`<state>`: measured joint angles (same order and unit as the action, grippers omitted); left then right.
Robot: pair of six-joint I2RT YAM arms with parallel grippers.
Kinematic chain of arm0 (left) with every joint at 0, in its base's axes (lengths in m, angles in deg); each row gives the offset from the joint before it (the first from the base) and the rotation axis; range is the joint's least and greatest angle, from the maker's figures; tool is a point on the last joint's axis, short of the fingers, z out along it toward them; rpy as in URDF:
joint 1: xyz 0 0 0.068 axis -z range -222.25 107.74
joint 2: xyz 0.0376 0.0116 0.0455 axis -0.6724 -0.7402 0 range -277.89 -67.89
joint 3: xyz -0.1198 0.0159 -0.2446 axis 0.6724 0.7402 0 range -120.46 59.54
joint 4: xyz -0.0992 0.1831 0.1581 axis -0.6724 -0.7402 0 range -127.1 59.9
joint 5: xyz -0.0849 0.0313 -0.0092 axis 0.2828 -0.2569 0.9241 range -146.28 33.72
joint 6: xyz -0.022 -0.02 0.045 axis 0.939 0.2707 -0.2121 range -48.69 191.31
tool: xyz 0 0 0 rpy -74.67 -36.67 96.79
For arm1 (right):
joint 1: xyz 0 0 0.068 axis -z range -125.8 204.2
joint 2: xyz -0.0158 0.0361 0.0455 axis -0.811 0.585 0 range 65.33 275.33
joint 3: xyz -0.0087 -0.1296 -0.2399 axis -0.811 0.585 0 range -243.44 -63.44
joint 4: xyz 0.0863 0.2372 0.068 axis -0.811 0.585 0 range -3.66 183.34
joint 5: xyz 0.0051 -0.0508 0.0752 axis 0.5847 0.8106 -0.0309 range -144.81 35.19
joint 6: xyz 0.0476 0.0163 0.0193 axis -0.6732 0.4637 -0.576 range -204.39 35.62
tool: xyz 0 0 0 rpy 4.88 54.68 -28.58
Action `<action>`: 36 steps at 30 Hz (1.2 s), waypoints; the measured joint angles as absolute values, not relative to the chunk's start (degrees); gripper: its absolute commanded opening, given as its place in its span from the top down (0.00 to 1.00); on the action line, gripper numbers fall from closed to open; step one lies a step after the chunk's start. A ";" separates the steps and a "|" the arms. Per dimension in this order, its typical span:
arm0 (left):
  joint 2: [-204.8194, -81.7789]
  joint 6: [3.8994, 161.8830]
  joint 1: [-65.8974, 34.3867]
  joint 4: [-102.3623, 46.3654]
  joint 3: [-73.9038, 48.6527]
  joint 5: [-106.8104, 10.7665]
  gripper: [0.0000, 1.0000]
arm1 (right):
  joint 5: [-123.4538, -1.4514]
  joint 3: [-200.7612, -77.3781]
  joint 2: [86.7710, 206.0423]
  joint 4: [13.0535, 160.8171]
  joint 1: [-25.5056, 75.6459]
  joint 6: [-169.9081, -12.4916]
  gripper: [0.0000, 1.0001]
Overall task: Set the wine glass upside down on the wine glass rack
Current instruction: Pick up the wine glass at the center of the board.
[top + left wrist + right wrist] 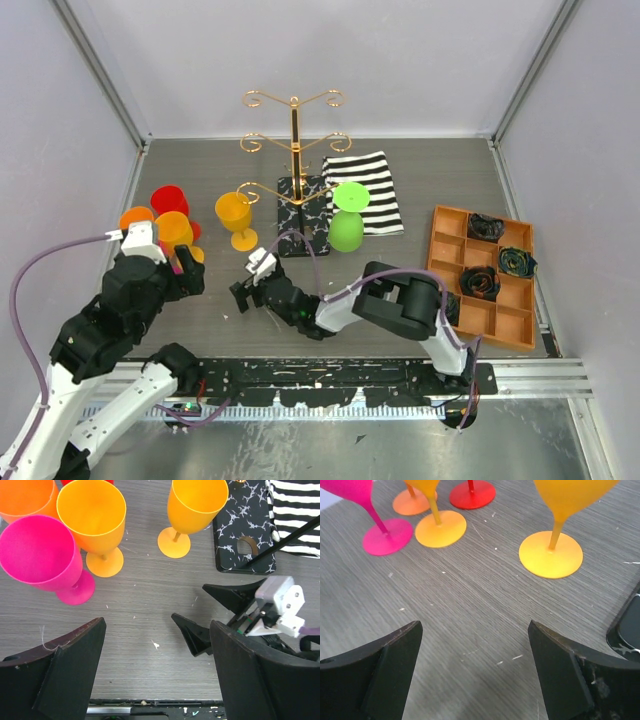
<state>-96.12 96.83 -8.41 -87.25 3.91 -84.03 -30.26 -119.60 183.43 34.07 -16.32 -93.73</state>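
Observation:
The wine glass rack (295, 150) is a gold wire stand on a black veined base (303, 228) (243, 527). A green wine glass (347, 218) is upside down right of its post; I cannot tell whether it hangs from an arm. A yellow wine glass (234, 216) (194, 502) (551, 554) stands upright left of the base. At the left stand a pink glass (40, 555) (387, 536), an amber one (92, 517), an orange one (22, 497) and a red one (168, 199). My left gripper (190, 275) (157, 665) is open and empty near the pink glass. My right gripper (243, 293) (475, 655) is open and empty over bare table, short of the yellow glass.
A black-and-white striped cloth (368, 190) lies right of the rack base. An orange compartment tray (450, 245) with dark rolled items sits at the right. The right gripper's fingers (197, 634) show close in the left wrist view. Grey walls enclose the table.

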 measured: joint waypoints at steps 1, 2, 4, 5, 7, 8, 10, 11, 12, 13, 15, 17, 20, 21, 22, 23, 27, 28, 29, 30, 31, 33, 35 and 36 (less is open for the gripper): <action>-96.03 96.83 -8.41 -87.14 4.13 -83.96 0.09 | -30.41 -119.64 184.63 32.50 -16.13 -92.90 0.09; -96.08 96.74 -8.41 -87.18 4.28 -83.81 0.09 | -30.54 -119.84 186.14 30.92 -15.76 -91.96 0.09; -96.36 96.59 -8.41 -87.20 4.45 -83.81 0.09 | -30.76 -120.93 188.94 29.13 -14.73 -90.67 0.09; -96.43 96.55 -8.41 -87.20 4.56 -83.81 0.09 | -30.89 -121.85 190.29 28.69 -14.05 -90.21 0.09; -96.45 96.41 -8.41 -87.20 4.63 -83.72 0.09 | -30.93 -123.97 192.50 27.60 -12.63 -89.23 0.10; -96.45 96.37 -8.41 -87.18 4.63 -83.64 0.09 | -30.93 -125.19 193.46 26.97 -12.04 -88.81 0.11; -96.41 96.22 -8.41 -87.12 4.69 -83.57 0.09 | -30.95 -127.22 194.84 25.74 -11.08 -88.02 0.12; -96.36 96.13 -8.41 -87.07 4.78 -83.57 0.09 | -31.06 -128.23 195.45 24.91 -10.60 -87.61 0.12; -96.23 95.98 -8.41 -86.94 4.93 -83.57 0.09 | -31.13 -129.15 196.02 23.97 -10.14 -87.30 0.12; -96.10 95.91 -8.41 -86.96 5.09 -83.57 0.09 | -31.22 -130.11 196.70 23.05 -9.77 -87.06 0.13; -95.82 95.74 -8.41 -86.94 5.33 -83.59 0.09 | -31.50 -132.06 198.12 21.65 -9.26 -86.60 0.13; -95.62 95.58 -8.41 -86.94 5.37 -83.59 0.09 | -31.83 -134.07 199.63 21.20 -9.00 -86.36 0.14; -95.62 95.47 -8.41 -86.90 5.44 -83.59 0.09 | -32.55 -137.48 202.34 21.26 -8.67 -86.19 0.17; -95.62 95.41 -8.41 -86.92 5.48 -83.59 0.09 | -32.68 -138.28 203.04 21.30 -8.61 -86.21 0.18; -95.62 95.39 -8.41 -86.92 5.50 -83.59 0.09 | -33.03 -139.16 203.73 21.50 -8.37 -86.32 0.20; -95.62 95.37 -8.41 -86.90 5.52 -83.59 0.09 | -33.51 -139.95 204.33 21.74 -8.08 -86.78 0.20; -95.62 95.32 -8.41 -86.90 5.55 -83.57 0.09 | -35.15 -141.85 205.77 21.94 -6.97 -89.40 0.21; -95.62 95.30 -8.41 -86.90 5.57 -83.57 0.09 | -35.48 -142.13 205.86 22.20 -6.49 -90.21 0.21; -95.62 95.30 -8.41 -86.88 5.57 -83.57 0.09 | -35.63 -142.28 205.86 22.31 -6.23 -90.69 0.21; -95.62 95.30 -8.41 -86.88 5.57 -83.57 0.09 | -35.76 -142.63 205.86 22.46 -5.90 -91.24 0.21; -95.62 95.30 -8.41 -86.85 5.57 -83.57 0.09 | -35.96 -143.07 205.86 22.70 -5.66 -91.83 0.21; -95.62 95.30 -8.41 -86.81 5.57 -83.57 0.08 | -36.20 -144.01 205.86 23.14 -5.33 -92.79 0.22; -95.62 95.30 -8.41 -86.77 5.57 -83.57 0.08 | -36.48 -144.64 205.86 23.49 -5.13 -93.62 0.22; -95.62 95.30 -8.41 -86.72 5.57 -83.57 0.08 | -36.70 -144.75 205.86 23.62 -4.94 -94.06 0.23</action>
<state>-95.62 95.30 -8.41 -86.72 5.57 -83.57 -36.70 -144.75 205.86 23.62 -4.94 -94.06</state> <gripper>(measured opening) 0.914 0.783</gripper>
